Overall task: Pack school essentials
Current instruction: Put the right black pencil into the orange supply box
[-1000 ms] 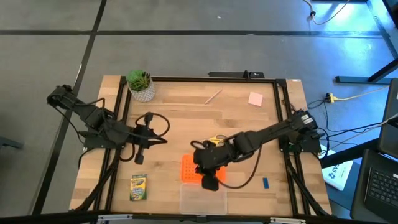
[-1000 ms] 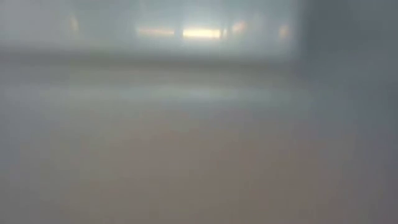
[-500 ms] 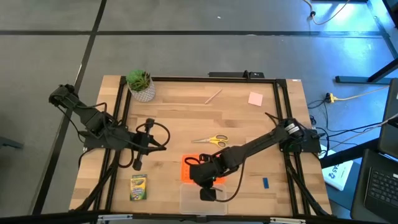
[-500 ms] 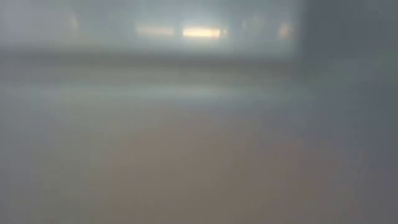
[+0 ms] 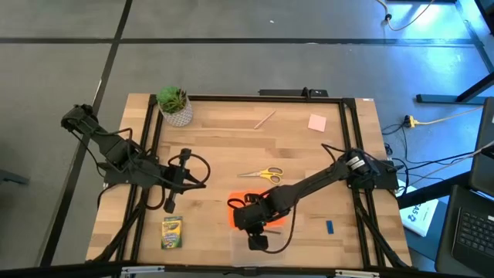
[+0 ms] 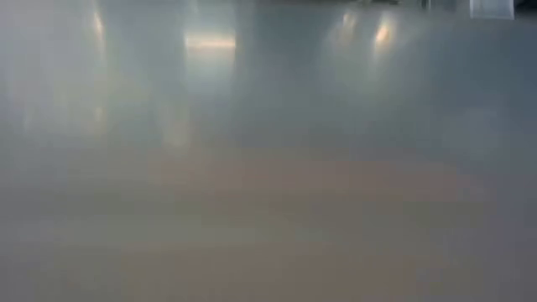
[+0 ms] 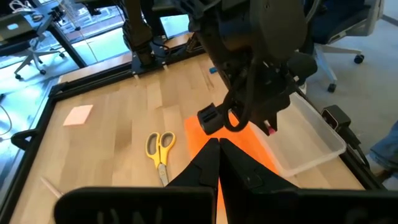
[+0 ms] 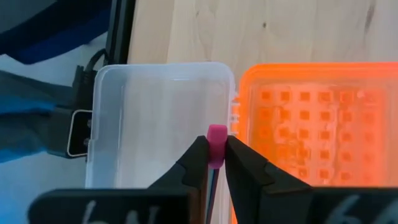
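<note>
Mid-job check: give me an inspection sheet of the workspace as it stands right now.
Surface: wooden table, black frame.
Job's things: scissors mid-table; crayon box near front left; note pad and pale pencil at the back; blue eraser front right; pink-tipped pencil in the right gripper.
Clutter: potted plant at back left.
Case: clear case open, orange lid beside it.
Grippers: right gripper shut on the pencil over the case; left gripper shut, empty, waiting left of centre.
Cables: yellow cable and dark cables on the floor at the right.
Surroundings: office chairs beyond the table.
</note>
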